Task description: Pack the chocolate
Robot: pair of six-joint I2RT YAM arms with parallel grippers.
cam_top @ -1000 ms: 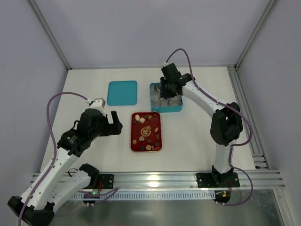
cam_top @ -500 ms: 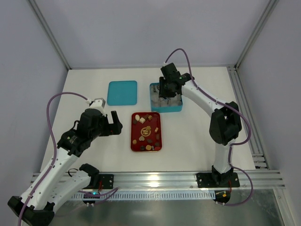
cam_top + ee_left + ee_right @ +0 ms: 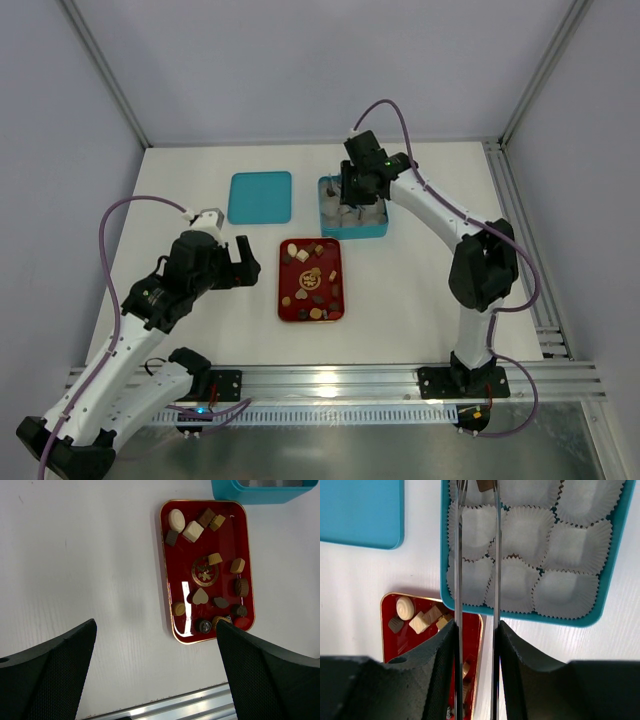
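Observation:
Several small chocolates (image 3: 200, 596), dark brown, light brown and cream, lie in the red tray (image 3: 284, 290), also in the left wrist view (image 3: 162, 570). My right gripper (image 3: 352, 200) hangs over the teal box (image 3: 385, 232) of white paper cups (image 3: 565, 592). It (image 3: 476, 630) holds thin metal tongs (image 3: 458, 555). The tong tips are open around a brown chocolate piece (image 3: 484, 485) in a cup at the box's far side. My left gripper (image 3: 243, 262) is open and empty, left of the tray; its fingers (image 3: 45, 675) frame bare table.
A teal lid (image 3: 260, 197) lies flat left of the box, also in the right wrist view (image 3: 360, 510). An aluminium rail (image 3: 400, 378) runs along the table's near edge. Frame posts stand at the back corners.
My right gripper with the tongs has opened slightly over the teal box. The left arm has not moved.

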